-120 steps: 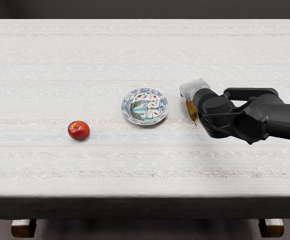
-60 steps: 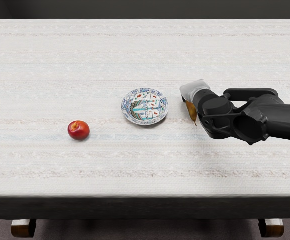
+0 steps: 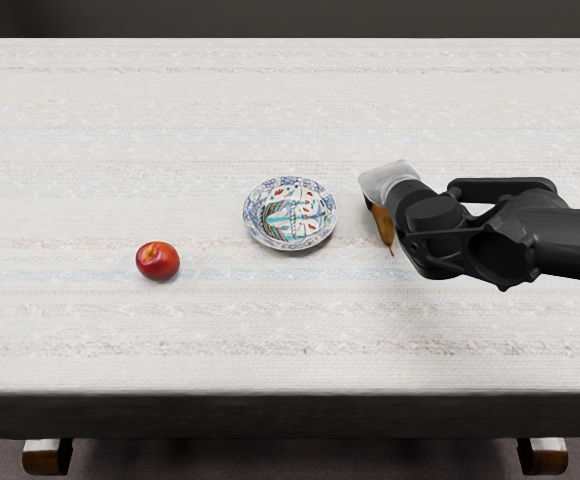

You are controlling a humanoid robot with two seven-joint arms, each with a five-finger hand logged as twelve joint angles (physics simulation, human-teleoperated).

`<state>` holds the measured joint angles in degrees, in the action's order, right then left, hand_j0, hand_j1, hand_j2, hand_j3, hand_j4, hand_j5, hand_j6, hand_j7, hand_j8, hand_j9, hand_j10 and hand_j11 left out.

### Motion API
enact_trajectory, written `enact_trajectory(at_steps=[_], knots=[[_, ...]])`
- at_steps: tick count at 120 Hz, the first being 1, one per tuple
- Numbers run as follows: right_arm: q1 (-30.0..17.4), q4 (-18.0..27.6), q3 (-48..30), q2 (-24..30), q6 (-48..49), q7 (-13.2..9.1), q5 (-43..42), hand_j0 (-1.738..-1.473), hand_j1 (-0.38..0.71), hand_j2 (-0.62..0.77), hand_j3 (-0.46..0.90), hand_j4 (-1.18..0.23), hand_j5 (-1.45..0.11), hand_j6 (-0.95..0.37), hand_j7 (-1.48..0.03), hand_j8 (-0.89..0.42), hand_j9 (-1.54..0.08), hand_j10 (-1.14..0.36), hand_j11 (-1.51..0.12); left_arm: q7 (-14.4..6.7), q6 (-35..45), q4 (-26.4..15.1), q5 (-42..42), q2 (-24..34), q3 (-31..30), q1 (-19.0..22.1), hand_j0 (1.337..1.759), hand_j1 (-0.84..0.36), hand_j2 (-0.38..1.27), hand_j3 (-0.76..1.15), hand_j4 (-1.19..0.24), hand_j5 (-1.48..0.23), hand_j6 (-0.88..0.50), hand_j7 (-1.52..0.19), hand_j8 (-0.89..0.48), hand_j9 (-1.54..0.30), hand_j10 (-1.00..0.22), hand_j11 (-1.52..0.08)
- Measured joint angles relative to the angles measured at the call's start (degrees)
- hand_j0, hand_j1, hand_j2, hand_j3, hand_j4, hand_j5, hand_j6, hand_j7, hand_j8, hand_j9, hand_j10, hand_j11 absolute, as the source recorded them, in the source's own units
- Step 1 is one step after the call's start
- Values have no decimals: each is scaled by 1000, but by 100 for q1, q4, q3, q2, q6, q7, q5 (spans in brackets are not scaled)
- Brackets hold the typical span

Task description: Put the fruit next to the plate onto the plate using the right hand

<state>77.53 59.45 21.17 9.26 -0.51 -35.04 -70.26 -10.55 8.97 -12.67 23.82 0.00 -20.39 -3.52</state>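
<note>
A black robotic right hand (image 3: 425,228) covers a brownish-yellow fruit (image 3: 383,226) just right of a round, blue-patterned ceramic plate (image 3: 253,212). Whether the hand grips the fruit cannot be told. It should secure the fruit fully before lifting, then clear the plate's rim.

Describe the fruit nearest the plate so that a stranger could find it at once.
On the pale table, find the patterned plate near the middle. Just right of it, at the right hand, is a small fruit, partly hidden. It is brownish-yellow, unlike the round red apple to the plate's left.
</note>
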Motion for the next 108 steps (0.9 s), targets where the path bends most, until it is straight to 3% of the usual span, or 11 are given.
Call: enact_trajectory(at_steps=[57,108], knots=[[7,197,-2,160,-1,1,-2,-1651,320,185,0,-617,-925,-449,-903,-533,-906,-695,-905,0,0,-7,0,0,0,0,1658,349,0,0,0,0,0,0,0,0,0,0],[8,346,-5,338,4,-3,3,-1651,279,294,0,-687,-1056,-486,-1018,-567,-1016,-785,-1012,0,0,-24,0,0,-7,-9,1658,349,0,0,0,0,0,0,0,0,0,0]])
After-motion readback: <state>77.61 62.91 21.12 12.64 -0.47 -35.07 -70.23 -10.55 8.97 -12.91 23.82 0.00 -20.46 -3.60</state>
